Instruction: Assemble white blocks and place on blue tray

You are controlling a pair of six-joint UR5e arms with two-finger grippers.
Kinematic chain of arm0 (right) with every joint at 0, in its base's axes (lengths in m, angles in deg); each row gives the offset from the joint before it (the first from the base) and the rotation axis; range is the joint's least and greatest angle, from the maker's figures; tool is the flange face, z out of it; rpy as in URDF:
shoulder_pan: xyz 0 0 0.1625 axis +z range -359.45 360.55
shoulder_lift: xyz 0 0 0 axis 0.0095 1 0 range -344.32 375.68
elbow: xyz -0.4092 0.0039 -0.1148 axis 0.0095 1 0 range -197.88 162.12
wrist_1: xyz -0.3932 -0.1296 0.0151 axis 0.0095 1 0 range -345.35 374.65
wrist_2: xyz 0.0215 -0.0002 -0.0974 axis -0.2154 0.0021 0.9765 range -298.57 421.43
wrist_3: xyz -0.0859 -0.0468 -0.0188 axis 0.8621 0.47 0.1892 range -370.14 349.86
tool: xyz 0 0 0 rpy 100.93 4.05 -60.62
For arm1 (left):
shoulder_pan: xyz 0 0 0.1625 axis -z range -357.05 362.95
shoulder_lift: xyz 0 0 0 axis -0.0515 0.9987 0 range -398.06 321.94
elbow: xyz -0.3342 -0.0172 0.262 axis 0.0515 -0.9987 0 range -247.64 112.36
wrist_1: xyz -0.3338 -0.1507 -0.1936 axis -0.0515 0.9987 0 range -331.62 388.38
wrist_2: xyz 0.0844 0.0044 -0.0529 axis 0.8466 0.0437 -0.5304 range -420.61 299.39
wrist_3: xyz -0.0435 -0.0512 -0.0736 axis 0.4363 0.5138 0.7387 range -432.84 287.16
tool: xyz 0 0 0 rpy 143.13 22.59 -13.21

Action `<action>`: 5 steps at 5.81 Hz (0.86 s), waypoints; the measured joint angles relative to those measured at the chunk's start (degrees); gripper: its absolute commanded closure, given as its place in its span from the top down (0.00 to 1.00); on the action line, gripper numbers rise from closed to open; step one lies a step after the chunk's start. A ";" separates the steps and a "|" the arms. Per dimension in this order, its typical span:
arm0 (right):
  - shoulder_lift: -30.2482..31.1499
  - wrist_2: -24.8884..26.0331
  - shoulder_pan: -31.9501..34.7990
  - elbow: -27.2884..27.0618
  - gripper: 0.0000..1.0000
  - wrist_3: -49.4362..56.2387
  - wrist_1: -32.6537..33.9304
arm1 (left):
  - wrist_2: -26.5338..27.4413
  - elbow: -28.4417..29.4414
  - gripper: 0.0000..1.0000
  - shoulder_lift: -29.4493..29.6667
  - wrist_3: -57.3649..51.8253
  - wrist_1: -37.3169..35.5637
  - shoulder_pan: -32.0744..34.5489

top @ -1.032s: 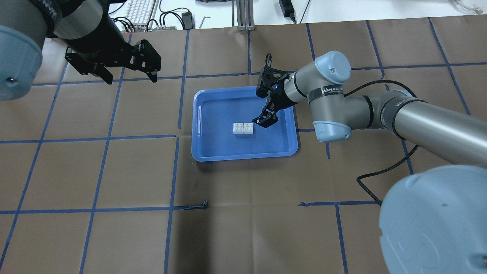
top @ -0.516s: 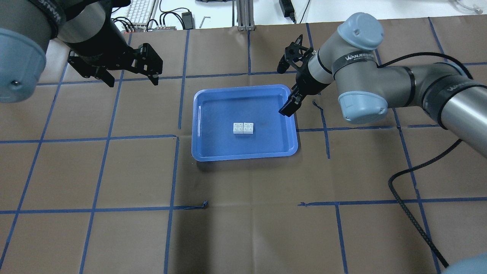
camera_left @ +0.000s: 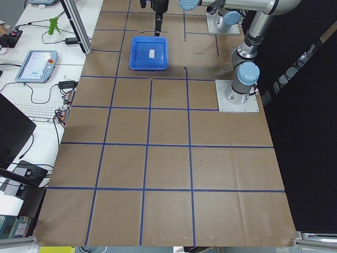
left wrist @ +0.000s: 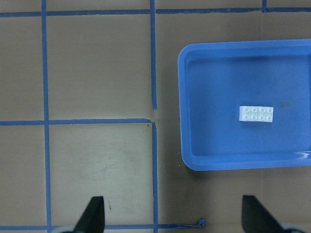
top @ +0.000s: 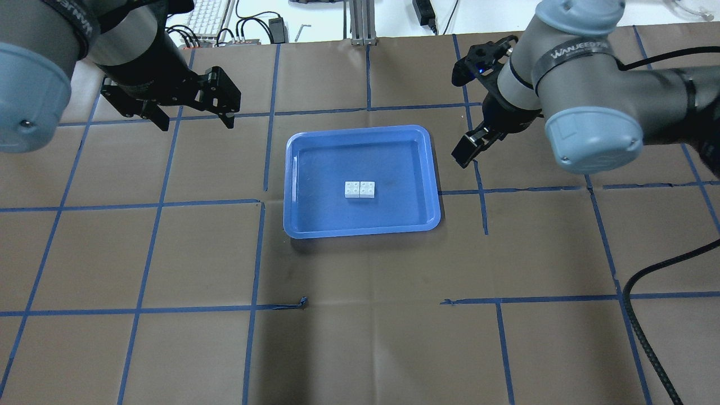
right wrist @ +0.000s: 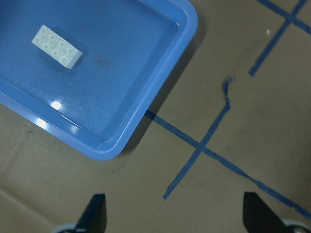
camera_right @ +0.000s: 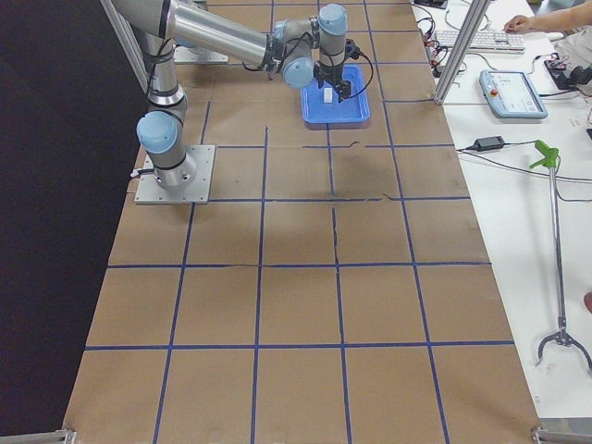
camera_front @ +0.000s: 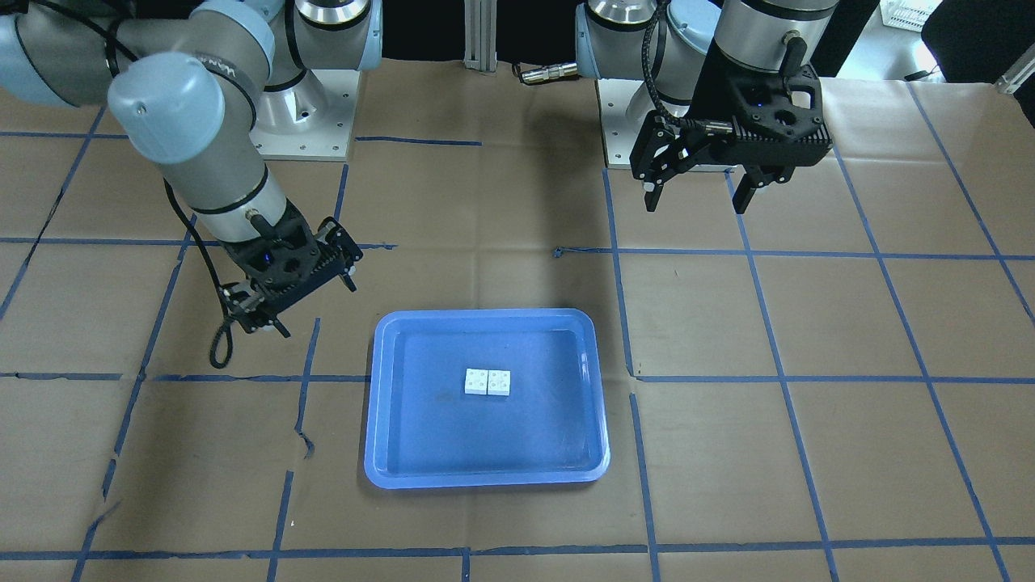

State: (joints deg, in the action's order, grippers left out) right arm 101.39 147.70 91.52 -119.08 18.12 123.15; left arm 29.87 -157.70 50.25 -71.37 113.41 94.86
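Observation:
The two white blocks (top: 360, 190) sit joined side by side, studs up, in the middle of the blue tray (top: 360, 233). They also show in the front view (camera_front: 487, 382), the left wrist view (left wrist: 256, 113) and the right wrist view (right wrist: 56, 46). My right gripper (top: 462, 118) is open and empty, above the paper just right of the tray's far right corner. My left gripper (top: 195, 119) is open and empty, raised well to the left of the tray. The front view shows both the left gripper (camera_front: 695, 202) and the right gripper (camera_front: 315, 307).
Brown paper with a blue tape grid (top: 264, 199) covers the table. A keyboard and cables (top: 208, 14) and a metal post (top: 360, 22) lie beyond the far edge. The right arm's black cable (top: 630, 315) hangs over the near right.
My right gripper has pulled back from beside the blocks, up and to the right, out past the tray's rim. The blocks stay put. The left gripper has barely moved.

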 measured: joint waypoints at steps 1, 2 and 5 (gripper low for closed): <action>2.38 2.17 -0.33 3.24 1.00 -9.60 -8.69 | 0.03 -0.01 0.99 0.01 -0.04 0.06 -0.16; 3.88 2.76 -0.33 6.94 1.00 -17.43 -15.74 | 0.04 -0.02 0.99 -0.12 -0.03 0.38 -0.21; 4.61 4.00 -0.39 10.30 1.00 -23.61 -19.88 | -0.14 0.39 0.99 -0.14 0.03 0.43 -0.27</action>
State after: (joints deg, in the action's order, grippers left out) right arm 106.00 151.70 91.12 -108.78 -5.50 103.27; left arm 29.73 -157.31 50.11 -71.35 113.84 94.59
